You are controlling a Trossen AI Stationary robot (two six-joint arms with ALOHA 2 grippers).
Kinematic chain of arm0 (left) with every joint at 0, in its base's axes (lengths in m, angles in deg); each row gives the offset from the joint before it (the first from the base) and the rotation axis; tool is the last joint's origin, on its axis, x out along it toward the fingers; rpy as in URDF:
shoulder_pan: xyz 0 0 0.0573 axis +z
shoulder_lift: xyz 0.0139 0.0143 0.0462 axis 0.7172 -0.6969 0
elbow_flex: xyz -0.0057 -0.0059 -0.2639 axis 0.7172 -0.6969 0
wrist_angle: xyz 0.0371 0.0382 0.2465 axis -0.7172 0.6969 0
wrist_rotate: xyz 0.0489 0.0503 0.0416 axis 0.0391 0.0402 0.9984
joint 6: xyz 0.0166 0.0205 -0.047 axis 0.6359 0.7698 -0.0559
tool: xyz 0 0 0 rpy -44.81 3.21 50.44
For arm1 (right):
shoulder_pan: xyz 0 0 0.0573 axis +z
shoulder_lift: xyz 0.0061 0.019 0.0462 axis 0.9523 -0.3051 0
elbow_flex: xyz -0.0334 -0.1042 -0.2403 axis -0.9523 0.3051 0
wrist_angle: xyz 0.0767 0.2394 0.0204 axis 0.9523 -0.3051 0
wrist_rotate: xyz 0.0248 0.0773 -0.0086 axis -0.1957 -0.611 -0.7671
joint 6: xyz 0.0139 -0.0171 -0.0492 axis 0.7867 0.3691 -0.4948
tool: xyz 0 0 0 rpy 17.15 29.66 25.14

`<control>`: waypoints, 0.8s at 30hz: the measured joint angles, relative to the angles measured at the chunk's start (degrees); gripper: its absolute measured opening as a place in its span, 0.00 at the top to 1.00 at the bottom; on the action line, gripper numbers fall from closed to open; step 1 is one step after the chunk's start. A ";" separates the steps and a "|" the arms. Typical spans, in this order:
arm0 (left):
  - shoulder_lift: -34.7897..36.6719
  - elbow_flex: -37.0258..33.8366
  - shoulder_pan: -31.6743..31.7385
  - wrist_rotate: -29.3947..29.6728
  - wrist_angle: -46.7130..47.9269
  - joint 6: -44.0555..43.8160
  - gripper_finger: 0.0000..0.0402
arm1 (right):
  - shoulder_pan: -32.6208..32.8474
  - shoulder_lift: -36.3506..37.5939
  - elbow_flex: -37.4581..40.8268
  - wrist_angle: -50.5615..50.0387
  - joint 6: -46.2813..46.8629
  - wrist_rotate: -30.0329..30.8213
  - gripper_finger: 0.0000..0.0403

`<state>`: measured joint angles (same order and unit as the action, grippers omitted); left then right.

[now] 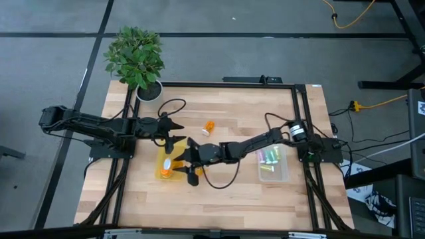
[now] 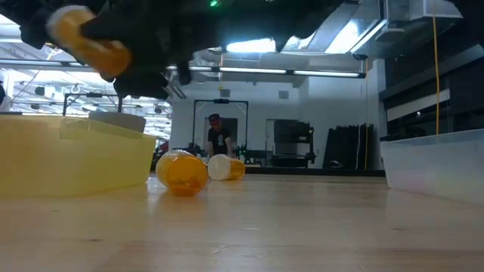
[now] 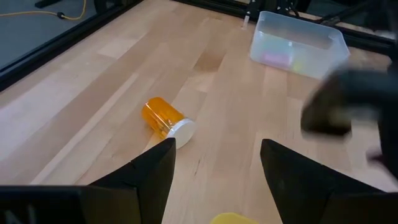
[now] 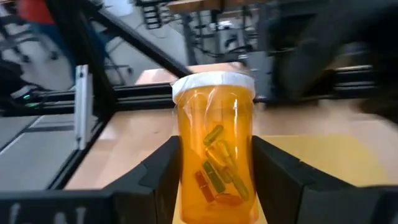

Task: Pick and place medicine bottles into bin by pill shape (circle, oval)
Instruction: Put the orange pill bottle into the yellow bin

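My right gripper is shut on a translucent orange medicine bottle with a white cap, held over the yellow bin. The low view shows this bottle high above the bin's wall. My left gripper is open and empty just beyond the yellow bin. Ahead of its fingers another orange bottle lies on its side on the table. The low view shows two orange bottles lying there. The clear bin holds pastel vials. My right gripper pinches the orange bottle's side wall between its two fingers, low on the body, with the white cap pointing away from the wrist. The bottle is lifted clear above the yellow bin and is tilted in the low view.
A white pot with a green plant stands at the table's far left corner. A cable loops over the table near my left gripper. A person stands far back in the room. Bare wood lies along the near edge.
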<state>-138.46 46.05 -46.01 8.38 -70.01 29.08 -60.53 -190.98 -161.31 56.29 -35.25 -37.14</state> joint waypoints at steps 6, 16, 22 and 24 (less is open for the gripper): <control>0.00 0.00 -0.01 0.02 0.08 0.00 0.43 | 0.09 -6.52 -10.45 -7.16 -2.80 -1.81 0.57; 0.00 0.00 0.00 0.02 0.60 0.02 0.43 | -0.03 -7.74 -14.18 -12.95 -2.79 -0.09 0.56; 0.00 0.00 0.00 0.02 0.60 0.02 0.43 | -0.06 -7.74 -14.14 -14.29 -4.65 -0.03 0.50; 0.00 0.00 0.00 0.02 0.60 0.04 0.43 | -0.06 -7.74 -14.14 -14.23 -6.52 0.08 0.49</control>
<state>-138.46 46.05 -46.01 8.40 -69.41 29.12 -60.60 -198.72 -175.44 42.05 -41.77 -37.06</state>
